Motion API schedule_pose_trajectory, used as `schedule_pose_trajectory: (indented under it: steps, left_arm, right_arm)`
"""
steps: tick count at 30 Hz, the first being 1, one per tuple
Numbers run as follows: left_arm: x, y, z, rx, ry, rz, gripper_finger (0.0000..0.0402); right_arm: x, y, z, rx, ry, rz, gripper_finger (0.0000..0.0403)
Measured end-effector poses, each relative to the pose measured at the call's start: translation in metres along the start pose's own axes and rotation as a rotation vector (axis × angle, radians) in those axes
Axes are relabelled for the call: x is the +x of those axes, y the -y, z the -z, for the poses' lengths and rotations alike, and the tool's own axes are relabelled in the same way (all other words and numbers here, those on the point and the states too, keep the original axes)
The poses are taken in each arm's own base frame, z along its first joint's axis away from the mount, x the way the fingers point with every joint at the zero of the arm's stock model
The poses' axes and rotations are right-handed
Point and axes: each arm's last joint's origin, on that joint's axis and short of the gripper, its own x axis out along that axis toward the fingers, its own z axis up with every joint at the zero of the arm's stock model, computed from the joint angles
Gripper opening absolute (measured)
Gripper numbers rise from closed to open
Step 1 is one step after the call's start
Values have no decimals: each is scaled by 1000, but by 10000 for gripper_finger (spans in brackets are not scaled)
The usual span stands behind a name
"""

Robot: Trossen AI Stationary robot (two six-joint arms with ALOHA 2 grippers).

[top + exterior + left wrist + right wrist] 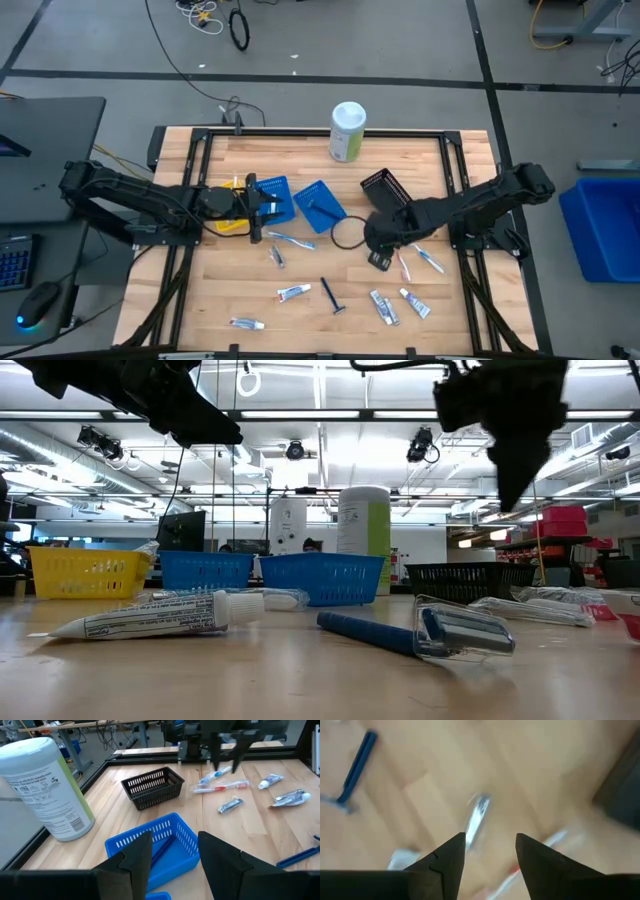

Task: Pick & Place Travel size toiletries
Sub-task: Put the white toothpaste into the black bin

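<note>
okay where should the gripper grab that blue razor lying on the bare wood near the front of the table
Grip the blue razor on its slim straight handle at mid-length, coming straight down from above with the fingers across the handle. It lies flat on the wooden table, clear of the small toothpaste tubes, and the wider head end would likely seat poorly.

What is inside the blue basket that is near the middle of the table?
One blue razor lies inside the blue basket. The left wrist view shows its handle only; the left end effector hides the rest.

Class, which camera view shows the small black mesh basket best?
The left wrist view: the small black mesh basket shows whole and unblocked. The high view shows it small beside the right arm; the low view shows one side; the right wrist view shows nothing recognisable.
</note>
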Motion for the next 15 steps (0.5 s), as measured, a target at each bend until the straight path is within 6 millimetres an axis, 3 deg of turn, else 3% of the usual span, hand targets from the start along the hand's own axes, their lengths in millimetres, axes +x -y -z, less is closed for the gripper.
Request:
schedule_pose_trajectory:
  steps: [15]
  left_arm:
    - [0, 0, 0, -19, 0, -3, 167]
  right_arm:
    - [-4, -32, 46, 26, -180, -83, 186]
